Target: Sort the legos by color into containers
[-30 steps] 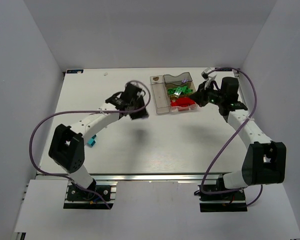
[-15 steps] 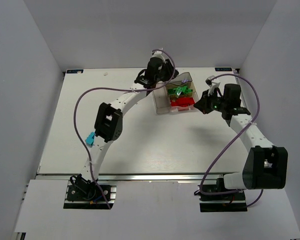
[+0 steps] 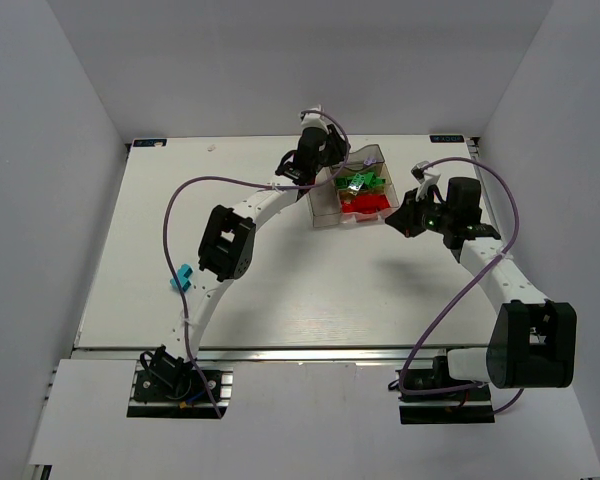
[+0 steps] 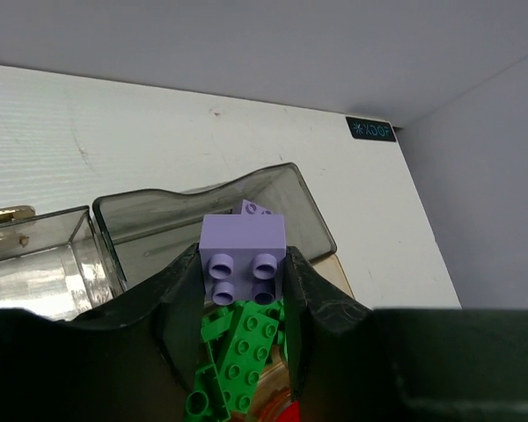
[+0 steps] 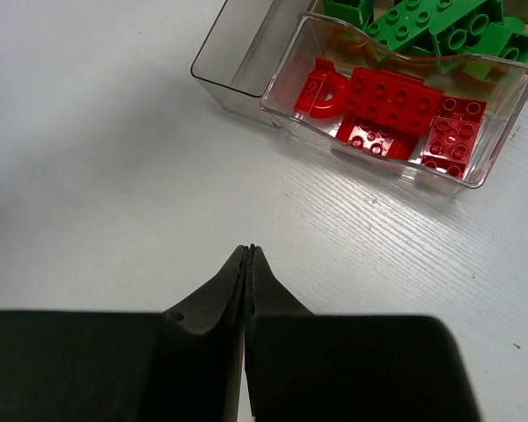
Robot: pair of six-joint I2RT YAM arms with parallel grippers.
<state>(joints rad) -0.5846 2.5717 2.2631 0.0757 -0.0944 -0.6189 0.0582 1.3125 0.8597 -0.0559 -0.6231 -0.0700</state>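
Left gripper [image 4: 243, 268] is clamped on a lilac lego brick [image 4: 243, 246], with green legos [image 4: 244, 352] directly beneath it and the far compartment [image 4: 150, 229], which already holds a lilac piece, just ahead and lower; right gripper [image 5: 247, 255], pressed together and empty, sits short of the red-brick compartment [image 5: 510, 123].

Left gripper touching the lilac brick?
Touching. Left wrist view: the lilac brick sits clamped between both fingers of the left gripper.
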